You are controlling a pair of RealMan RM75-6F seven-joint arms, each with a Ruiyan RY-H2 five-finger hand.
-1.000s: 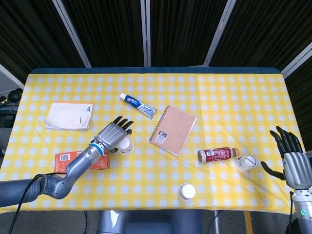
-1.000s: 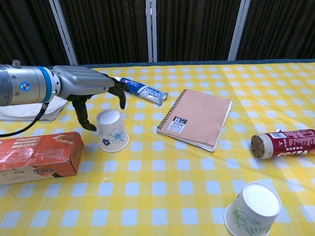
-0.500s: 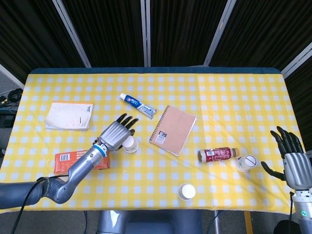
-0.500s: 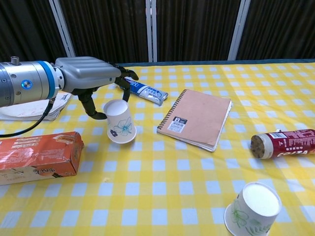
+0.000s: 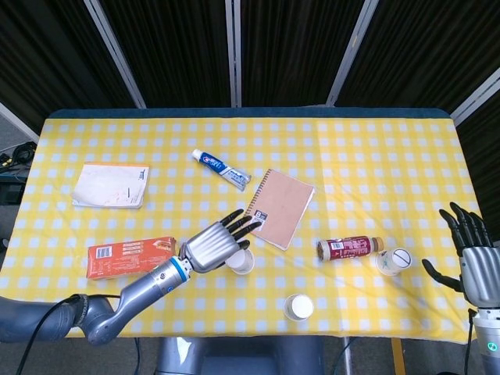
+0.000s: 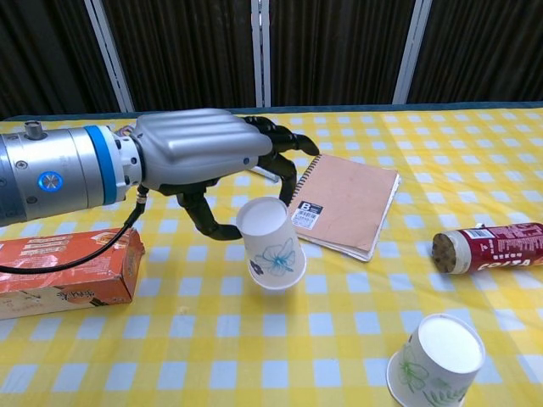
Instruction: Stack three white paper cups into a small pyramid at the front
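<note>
My left hand [image 5: 217,245] [image 6: 204,159] holds a white paper cup [image 5: 241,262] [image 6: 272,253] with a blue flower print. It grips the cup between thumb and fingers, tilted and lifted above the cloth, left of the table's centre. A second white cup [image 5: 298,307] [image 6: 438,361] stands mouth down near the front edge. A third cup [image 5: 393,260] sits at the right beside a lying bottle [image 5: 349,248]. My right hand [image 5: 476,264] hovers at the table's right edge with fingers spread and nothing in it; only the head view shows it.
A brown spiral notebook [image 5: 277,208] [image 6: 344,203] lies just behind the carried cup. An orange box [image 5: 129,258] [image 6: 64,273] sits at the front left. A toothpaste tube [image 5: 221,169] and a white notepad [image 5: 111,186] lie further back. The bottle [image 6: 488,247] lies at the right.
My left hand has closed on the flower-print cup, lifted it and carried it right and toward the front. The right hand has barely moved.
</note>
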